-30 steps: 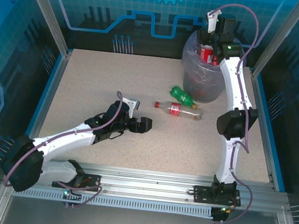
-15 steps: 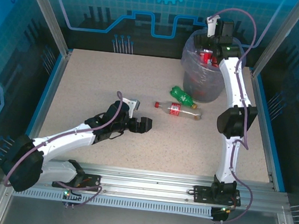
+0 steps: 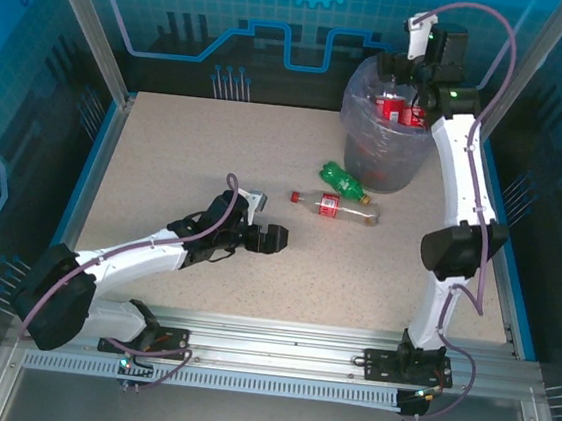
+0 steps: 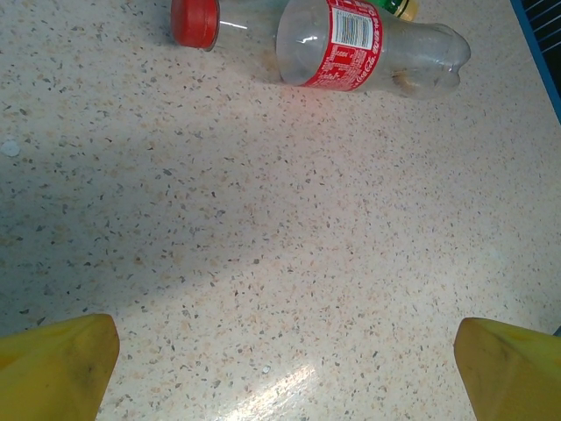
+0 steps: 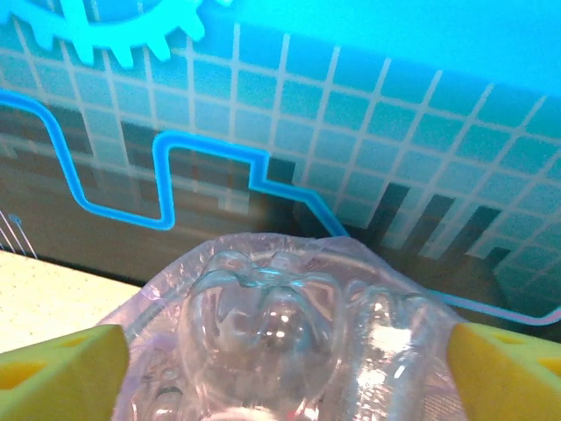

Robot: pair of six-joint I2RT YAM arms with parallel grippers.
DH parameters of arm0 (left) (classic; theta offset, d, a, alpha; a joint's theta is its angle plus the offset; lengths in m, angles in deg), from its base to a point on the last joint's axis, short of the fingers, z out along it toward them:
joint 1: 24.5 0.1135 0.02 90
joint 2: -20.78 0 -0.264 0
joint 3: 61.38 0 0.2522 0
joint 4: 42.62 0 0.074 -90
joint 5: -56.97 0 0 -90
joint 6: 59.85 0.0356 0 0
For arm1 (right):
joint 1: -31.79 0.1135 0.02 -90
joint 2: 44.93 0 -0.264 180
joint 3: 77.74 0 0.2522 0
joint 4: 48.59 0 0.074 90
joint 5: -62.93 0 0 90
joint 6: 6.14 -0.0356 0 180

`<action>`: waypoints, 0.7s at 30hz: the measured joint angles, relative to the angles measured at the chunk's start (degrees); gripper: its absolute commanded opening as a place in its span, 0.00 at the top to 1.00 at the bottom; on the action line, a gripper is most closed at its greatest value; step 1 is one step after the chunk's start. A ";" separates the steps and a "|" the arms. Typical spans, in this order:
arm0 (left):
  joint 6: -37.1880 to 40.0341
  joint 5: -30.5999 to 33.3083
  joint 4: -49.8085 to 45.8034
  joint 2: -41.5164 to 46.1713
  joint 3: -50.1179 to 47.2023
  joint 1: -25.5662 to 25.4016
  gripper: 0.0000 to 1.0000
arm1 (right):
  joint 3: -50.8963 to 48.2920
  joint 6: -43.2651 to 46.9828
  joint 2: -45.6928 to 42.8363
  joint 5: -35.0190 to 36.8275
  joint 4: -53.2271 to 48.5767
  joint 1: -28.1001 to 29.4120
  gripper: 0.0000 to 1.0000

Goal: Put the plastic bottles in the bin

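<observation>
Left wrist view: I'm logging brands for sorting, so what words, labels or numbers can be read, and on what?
"Coca-Cola": white script on the red label of the clear bottle lying on the table.
White panel on that label: print too small to read.
Red cap: no text readable.

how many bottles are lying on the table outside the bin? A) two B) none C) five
A: a green bottle and a red-labelled bottle lie on the table, just in front of the bin.
</observation>
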 measured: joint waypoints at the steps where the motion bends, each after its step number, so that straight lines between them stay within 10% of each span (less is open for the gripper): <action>1: 0.00 0.00 0.02 0.00 0.00 0.00 0.01 | -0.74 -0.31 -1.16 0.00 0.11 -0.02 0.21; 21: 0.02 -0.15 -0.07 0.44 -0.02 0.00 0.01 | -5.01 -5.40 8.50 -0.48 4.68 -1.27 0.42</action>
